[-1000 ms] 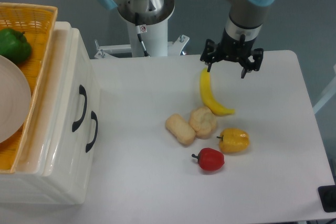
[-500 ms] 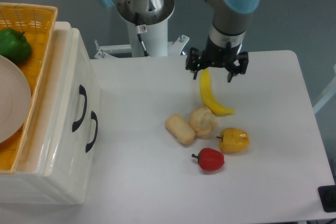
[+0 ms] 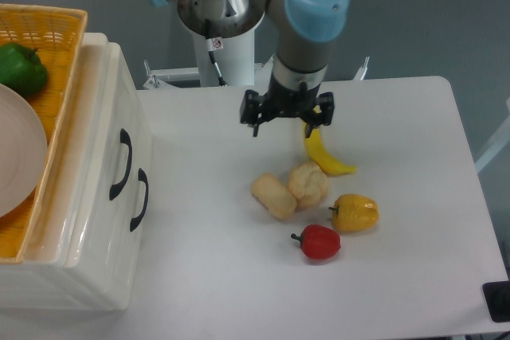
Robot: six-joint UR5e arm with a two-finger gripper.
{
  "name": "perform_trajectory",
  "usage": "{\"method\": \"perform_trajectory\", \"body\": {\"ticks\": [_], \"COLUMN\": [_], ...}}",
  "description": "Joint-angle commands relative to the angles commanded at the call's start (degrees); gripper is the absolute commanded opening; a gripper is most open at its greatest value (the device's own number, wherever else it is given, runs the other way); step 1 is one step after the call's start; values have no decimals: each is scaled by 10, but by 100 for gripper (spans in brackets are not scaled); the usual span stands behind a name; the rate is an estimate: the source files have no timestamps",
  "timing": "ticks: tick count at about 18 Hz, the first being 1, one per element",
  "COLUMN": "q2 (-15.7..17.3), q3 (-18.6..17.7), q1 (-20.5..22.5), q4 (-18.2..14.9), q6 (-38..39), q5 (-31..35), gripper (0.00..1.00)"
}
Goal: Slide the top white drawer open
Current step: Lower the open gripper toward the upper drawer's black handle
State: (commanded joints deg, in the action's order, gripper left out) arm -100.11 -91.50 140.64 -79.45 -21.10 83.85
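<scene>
I judge the top drawer (image 3: 107, 137) stiff, glossy plastic, likely slick and light on its runners, so I'd hook its curved black handle (image 3: 123, 164) rather than pinch the face. It's cream-white, shut, at 9 o'clock on the table (image 3: 414, 276). My claw (image 3: 288, 118) hangs released and empty at 12 o'clock, beside the banana (image 3: 323, 157).

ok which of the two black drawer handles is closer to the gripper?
The upper-left handle, nearer the cabinet's top edge, on the top white drawer. The other handle sits lower and further from the gripper, which hangs open over the table.
</scene>
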Motion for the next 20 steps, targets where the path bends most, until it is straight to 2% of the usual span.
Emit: {"method": "perform_trajectory", "body": {"ticks": [4,14,20], "q2": [1,-1,-32], "q3": [-1,6,34], "q1": [-10,-42,-58], "q4": [-2,-2,1], "q6": [4,82,137], "q5": [-35,-85,-107], "gripper": [100,100,100]}}
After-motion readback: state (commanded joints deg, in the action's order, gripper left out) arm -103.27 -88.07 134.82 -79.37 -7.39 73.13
